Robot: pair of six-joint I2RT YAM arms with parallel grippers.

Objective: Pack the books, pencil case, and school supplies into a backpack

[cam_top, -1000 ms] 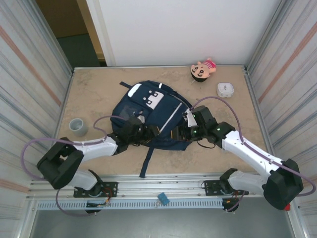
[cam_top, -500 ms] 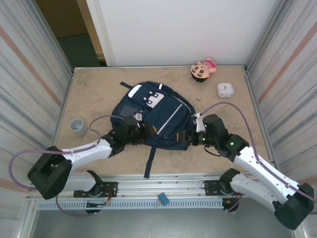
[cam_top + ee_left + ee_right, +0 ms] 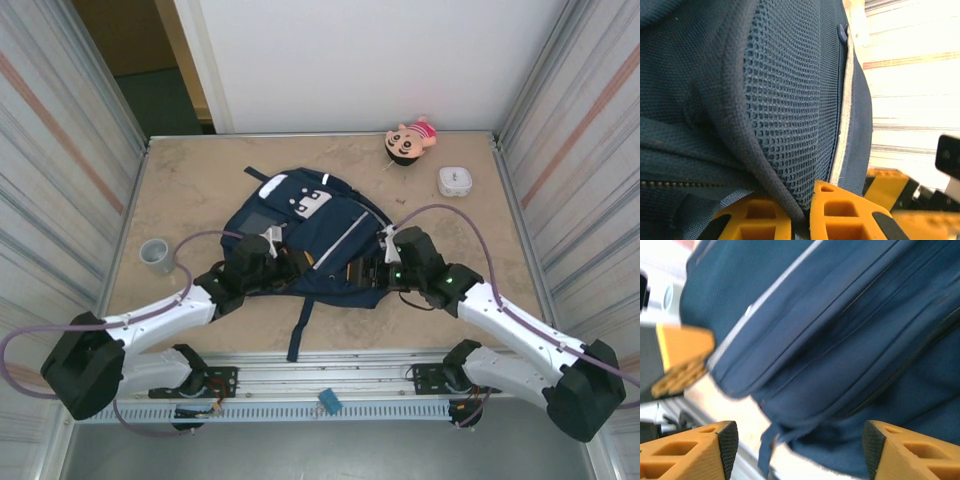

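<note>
Left fingers [image 3: 840, 212] were clamped on a backpack [image 3: 320, 225] fold, apparently to steady it; right fingers [image 3: 690, 452] stood open alongside.

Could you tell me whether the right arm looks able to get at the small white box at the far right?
Probably yes: its end effector is open at the backpack's right side, and bare table lies between it and the white box, though its reach is uncertain.

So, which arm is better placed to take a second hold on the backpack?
Probably the right arm. The right claw is open and faces the backpack, whereas the left claw is shut on the backpack's mesh edge, so it is occupied.
</note>
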